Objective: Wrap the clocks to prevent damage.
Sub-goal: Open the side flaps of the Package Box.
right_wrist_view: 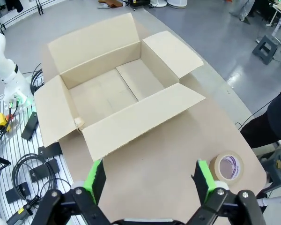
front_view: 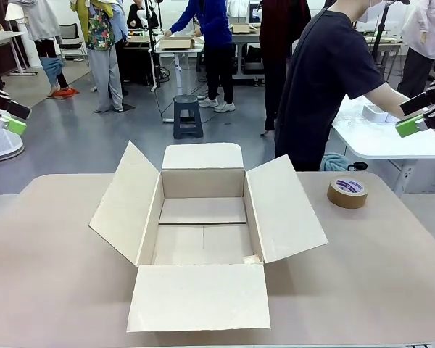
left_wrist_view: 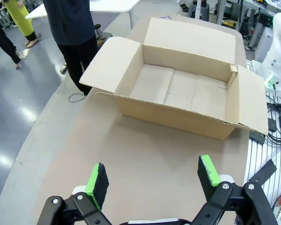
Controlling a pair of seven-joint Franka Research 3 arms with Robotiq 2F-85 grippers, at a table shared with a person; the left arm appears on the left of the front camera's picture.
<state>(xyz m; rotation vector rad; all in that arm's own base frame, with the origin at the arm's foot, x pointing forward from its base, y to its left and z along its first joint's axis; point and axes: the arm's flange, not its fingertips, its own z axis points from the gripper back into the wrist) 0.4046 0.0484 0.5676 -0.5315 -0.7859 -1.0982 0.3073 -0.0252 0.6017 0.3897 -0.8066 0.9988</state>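
- Left gripper (left_wrist_view: pixel 152 169) and right gripper (right_wrist_view: pixel 152 172) both wide, empty, above bench (left_wrist_view: pixel 84 154).
- Open box (left_wrist_view: pixel 173 115) ahead of each; clocks maybe with person (front_view: pixel 326 80), unclear.
- Risk: gripper descending snags raised flap (left_wrist_view: pixel 113 65), shifting box.

Glossy grey floor (front_view: pixel 80 138), a dark step stool (front_view: pixel 188 116), a white table (front_view: pixel 391 141) at right

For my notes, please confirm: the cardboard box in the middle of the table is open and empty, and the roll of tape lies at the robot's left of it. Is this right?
Not quite: the front view shows the roll of tape on the robot's right of the cardboard box, not its left. The box is open and empty, as you wrote.
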